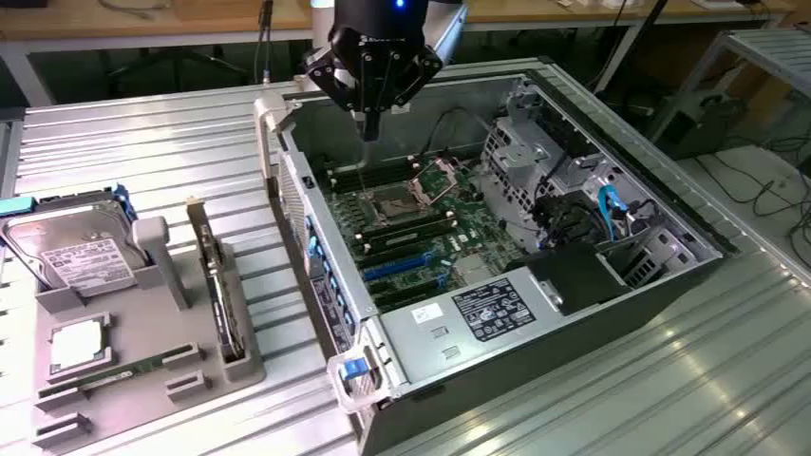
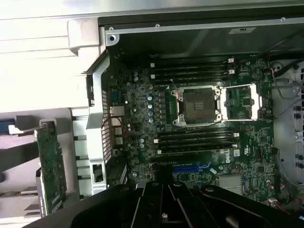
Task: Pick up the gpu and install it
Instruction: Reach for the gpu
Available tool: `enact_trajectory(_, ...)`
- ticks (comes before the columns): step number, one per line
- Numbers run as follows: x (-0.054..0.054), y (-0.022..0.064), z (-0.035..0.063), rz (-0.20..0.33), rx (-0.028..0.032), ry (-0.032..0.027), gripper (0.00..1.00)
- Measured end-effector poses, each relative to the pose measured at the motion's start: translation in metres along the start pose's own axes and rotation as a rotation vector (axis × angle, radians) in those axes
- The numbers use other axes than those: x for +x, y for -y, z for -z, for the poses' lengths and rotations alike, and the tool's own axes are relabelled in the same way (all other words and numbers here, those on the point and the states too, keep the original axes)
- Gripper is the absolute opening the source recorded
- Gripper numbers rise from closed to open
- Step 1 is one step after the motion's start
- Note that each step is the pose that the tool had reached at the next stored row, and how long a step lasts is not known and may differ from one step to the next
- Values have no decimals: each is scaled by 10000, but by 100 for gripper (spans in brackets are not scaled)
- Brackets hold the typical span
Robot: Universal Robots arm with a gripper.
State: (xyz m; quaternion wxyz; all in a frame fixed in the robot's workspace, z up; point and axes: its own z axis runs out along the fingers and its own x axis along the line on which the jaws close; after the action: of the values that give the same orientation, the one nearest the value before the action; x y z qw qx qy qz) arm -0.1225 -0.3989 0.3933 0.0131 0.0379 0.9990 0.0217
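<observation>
Exterior view: jaws closed, empty, above motherboard [image 1: 466, 234].

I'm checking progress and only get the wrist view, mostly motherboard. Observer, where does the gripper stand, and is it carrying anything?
Observer: In the exterior view the gripper hangs above the open computer case, over the motherboard at its far end, jaws shut on nothing.
Operator: And the gpu?
Observer: The gpu stands on edge in a grey tray at the exterior view's left of the case, untouched.
Operator: Anything else in that tray?
Observer: A silver hard drive with a white label, further to that left.
</observation>
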Motion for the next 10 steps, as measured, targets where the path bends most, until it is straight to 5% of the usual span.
enact_trajectory(10,205,16,6,2,0,0,11)
